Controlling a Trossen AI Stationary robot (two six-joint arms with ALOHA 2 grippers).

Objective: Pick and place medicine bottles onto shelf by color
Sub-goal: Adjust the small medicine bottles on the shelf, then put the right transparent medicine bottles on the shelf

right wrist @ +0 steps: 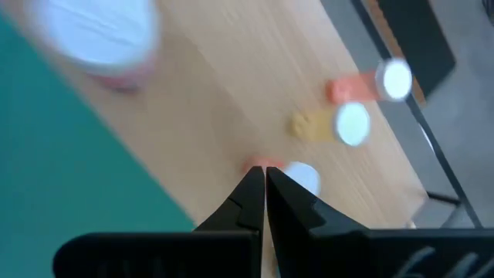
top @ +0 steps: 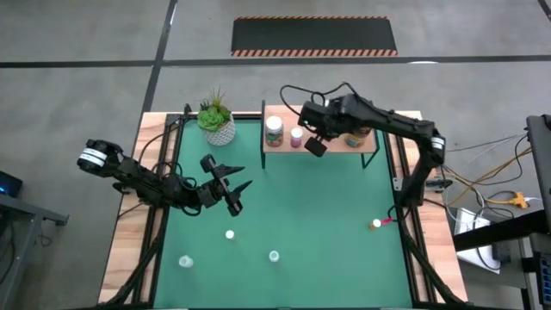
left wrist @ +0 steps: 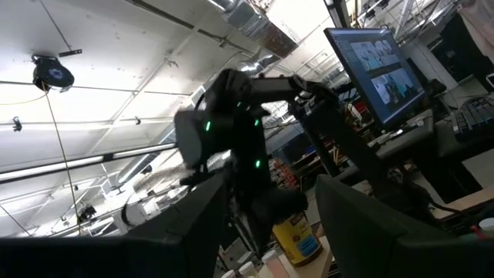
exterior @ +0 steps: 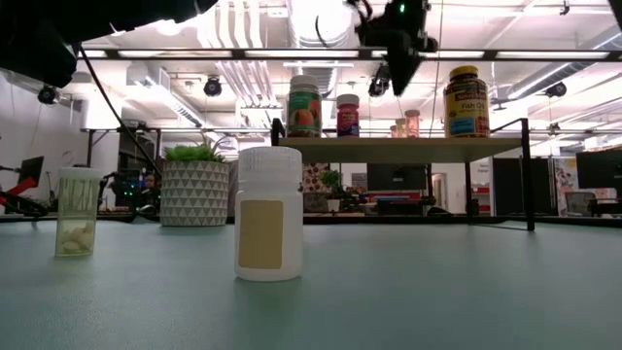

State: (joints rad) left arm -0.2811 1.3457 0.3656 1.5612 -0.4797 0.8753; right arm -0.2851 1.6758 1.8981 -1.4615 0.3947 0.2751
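The shelf (top: 323, 138) stands at the table's far side. On it are a green-labelled bottle (top: 274, 129), a pink bottle (top: 297, 136) and an amber yellow-lidded jar (top: 357, 133). The right wrist view shows small white-capped bottles on its wood top: orange (right wrist: 363, 86), yellow (right wrist: 340, 123) and one (right wrist: 297, 176) beside my fingertips. My right gripper (right wrist: 265, 181) is shut and empty above the shelf (top: 315, 145). My left gripper (top: 235, 185) is open and empty over the table's left half. More bottles stand on the green mat (top: 230, 234) (top: 185, 261) (top: 274, 256) (top: 376, 224).
A green plant in a white pot (top: 217, 120) stands at the far left, beside the shelf. In the low view a white bottle (exterior: 269, 214) and a clear bottle with pills (exterior: 78, 212) stand near the front. Black frame rails run along the table's sides.
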